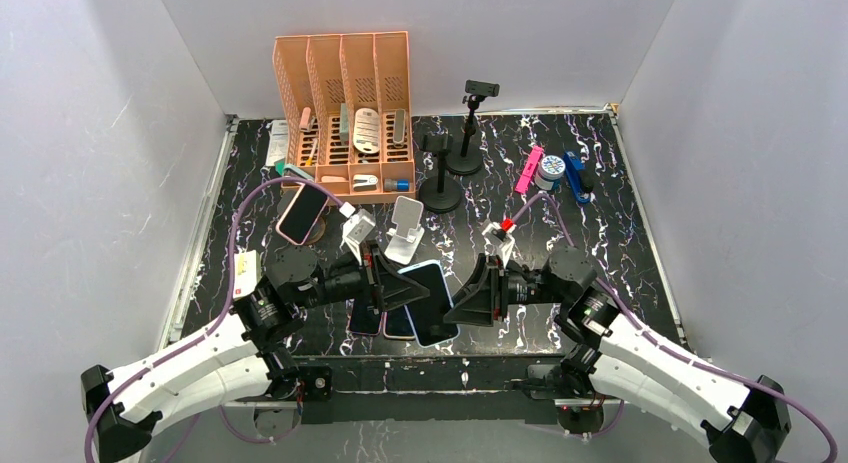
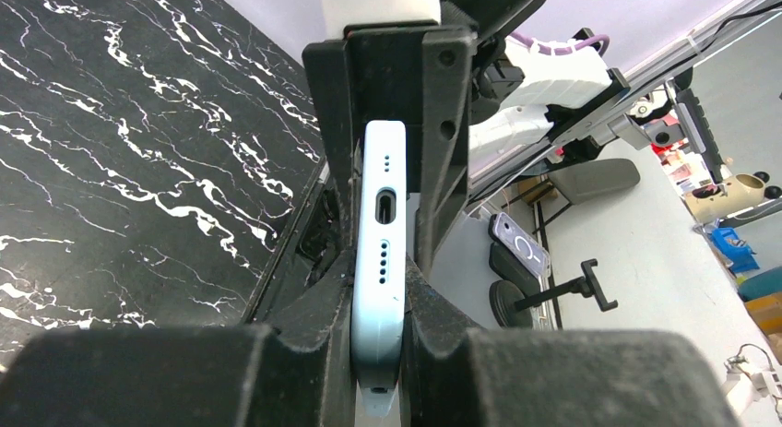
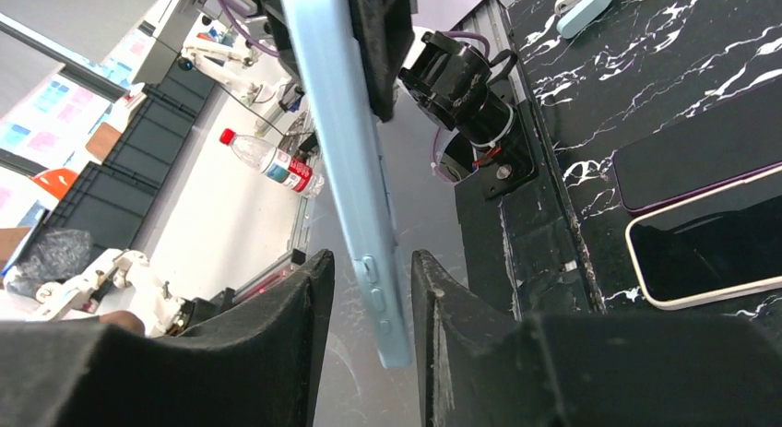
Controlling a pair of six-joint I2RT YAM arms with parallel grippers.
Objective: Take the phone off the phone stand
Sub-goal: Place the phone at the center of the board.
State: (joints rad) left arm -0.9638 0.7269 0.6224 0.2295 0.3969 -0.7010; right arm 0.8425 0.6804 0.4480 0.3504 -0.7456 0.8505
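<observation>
Top external view shows the phone [image 1: 425,301] already off the stand [image 1: 405,228], pinched by the left gripper [image 1: 385,283] in mid-air, the right gripper [image 1: 463,301] spread around its edge; little seems left.

Pale blue phone [image 1: 428,301], dark screen up, held aloft near the centre; the white stand [image 1: 404,230] sits empty just beyond it.

White walls [image 1: 400,13]; black marbled table [image 1: 620,223].
</observation>
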